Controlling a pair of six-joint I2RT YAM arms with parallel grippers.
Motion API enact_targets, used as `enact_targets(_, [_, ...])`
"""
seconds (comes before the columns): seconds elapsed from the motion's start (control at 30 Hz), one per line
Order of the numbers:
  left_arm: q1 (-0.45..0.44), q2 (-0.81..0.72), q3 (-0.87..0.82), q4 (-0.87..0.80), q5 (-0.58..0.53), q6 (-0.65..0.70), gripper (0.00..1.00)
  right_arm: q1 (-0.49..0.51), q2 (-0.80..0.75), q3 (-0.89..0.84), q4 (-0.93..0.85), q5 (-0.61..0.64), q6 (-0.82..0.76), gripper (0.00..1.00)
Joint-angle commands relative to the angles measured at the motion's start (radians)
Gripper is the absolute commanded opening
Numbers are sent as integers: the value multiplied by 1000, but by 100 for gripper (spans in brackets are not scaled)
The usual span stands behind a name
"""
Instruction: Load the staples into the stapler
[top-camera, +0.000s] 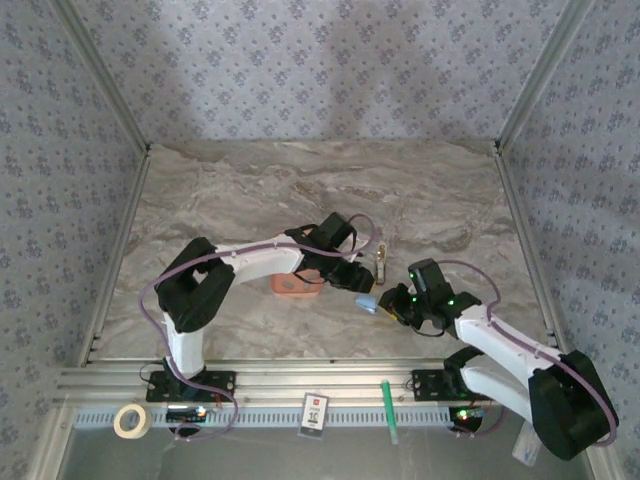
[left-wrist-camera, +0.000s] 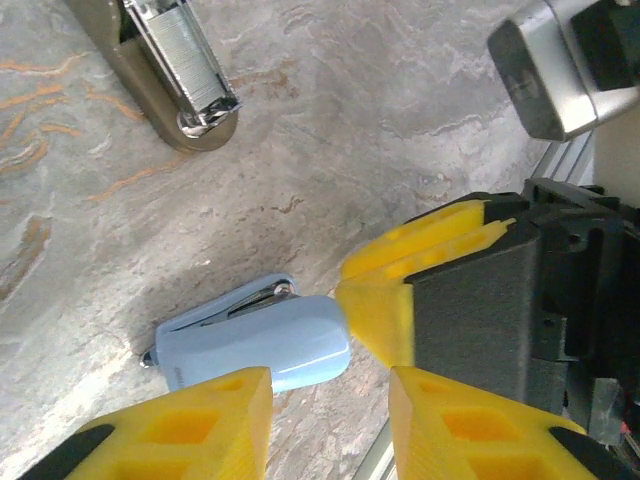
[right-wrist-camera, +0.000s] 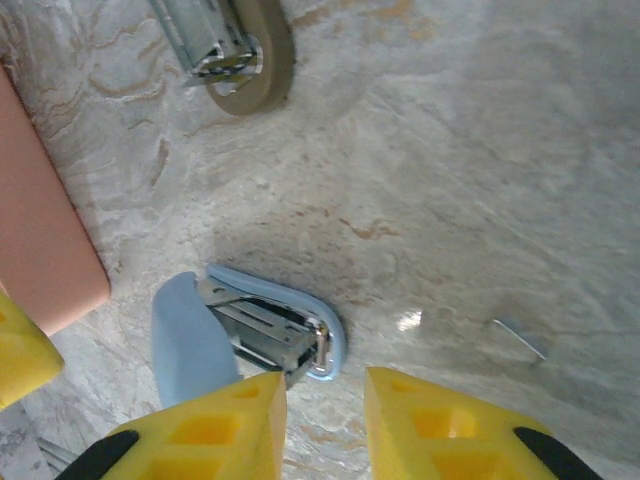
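Right wrist view: light-blue mini stapler (right-wrist-camera: 260, 325) lying open on the surface (right-wrist-camera: 450, 180), just ahead of parted, empty right fingers (right-wrist-camera: 225, 425).

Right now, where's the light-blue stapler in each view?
Top external: light-blue stapler just right of centre.
Left wrist: light-blue stapler lower left.
Right wrist: light-blue stapler lower left, rail exposed.
Shared landmark: tan stapler with silver rail, above it in all three.
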Motion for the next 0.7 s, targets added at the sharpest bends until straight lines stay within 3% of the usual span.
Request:
enact_targets(0.0, [12,-6,14,-32,-21,18,37,-8,-26,28,-113,17,-22,28])
enact_targets(0.4, [22,-23,4,-41,-39,22,39,-10,-23,136,-126,3,-31,53])
enact_targets(0.67, [25,-22,2,-39,-39,20,39,1,116,144,-69,-36,-76,55])
